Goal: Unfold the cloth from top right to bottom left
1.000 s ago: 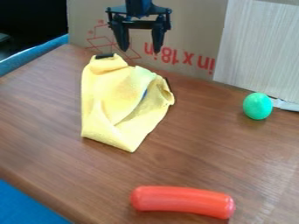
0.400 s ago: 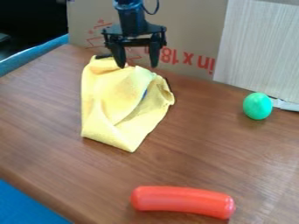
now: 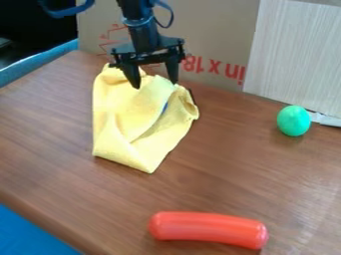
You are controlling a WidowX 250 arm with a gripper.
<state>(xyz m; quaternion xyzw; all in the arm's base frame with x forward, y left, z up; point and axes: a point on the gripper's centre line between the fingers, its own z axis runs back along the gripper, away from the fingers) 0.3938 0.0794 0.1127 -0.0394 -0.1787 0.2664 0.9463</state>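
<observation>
Your gripper (image 3: pixel 156 84) has its fingers spread wide and grips nothing, tips over the upper part of the folded yellow cloth (image 3: pixel 133 114). Cardboard (image 3: pixel 220 30) stands behind it; farther off, toward the view's right, sits a green ovoid (image 3: pixel 293 121); farthest, camera-side, lies a red sausage-shaped object (image 3: pixel 208 229).

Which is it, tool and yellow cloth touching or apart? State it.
Cannot tell. In the camera view, the tips of the open tool overlap the cloth, but neither contact nor gap is plain.
</observation>
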